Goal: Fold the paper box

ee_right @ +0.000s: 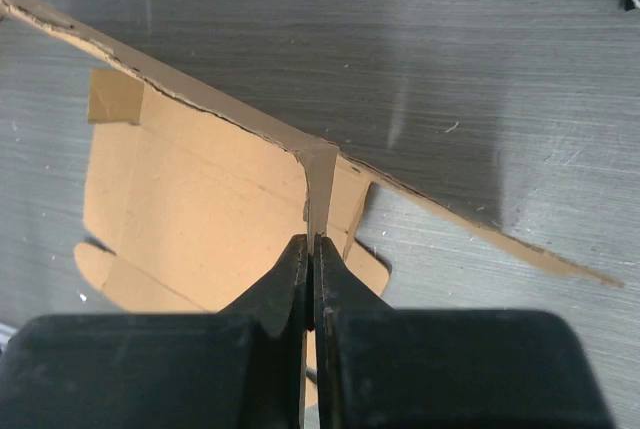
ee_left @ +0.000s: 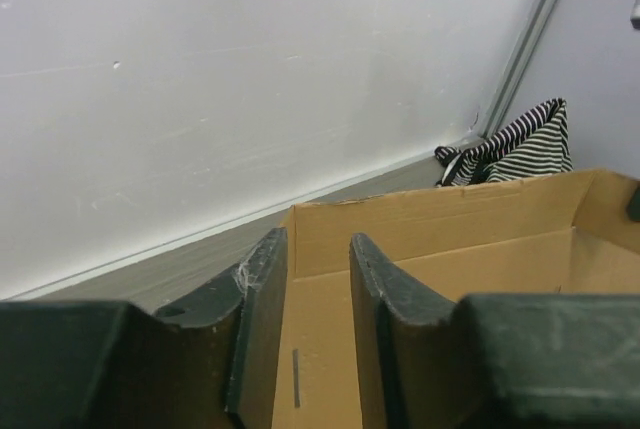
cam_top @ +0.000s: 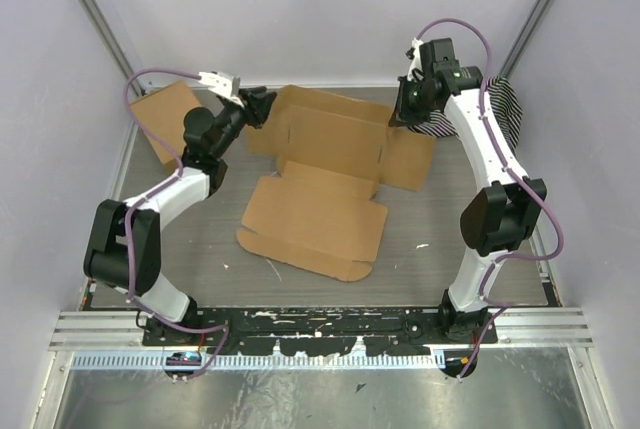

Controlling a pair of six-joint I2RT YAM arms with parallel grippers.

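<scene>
The paper box (cam_top: 320,189) lies opened out on the table's middle, brown, its back and side panels partly raised. My left gripper (cam_top: 262,104) is at the box's back left corner. In the left wrist view this gripper (ee_left: 318,244) stands open, and brown cardboard (ee_left: 480,269) shows through the gap between the fingers and beyond them. My right gripper (cam_top: 400,119) is at the box's right side. The right wrist view shows it (ee_right: 311,241) shut on a thin upright flap of the box (ee_right: 200,199), seen edge-on between the fingers.
A smaller plain cardboard rectangle (cam_top: 165,119) lies at the back left, behind the left arm. A black-and-white striped cloth (cam_top: 500,109) sits in the back right corner, and the left wrist view shows that cloth (ee_left: 520,144) too. White walls close in the table on three sides.
</scene>
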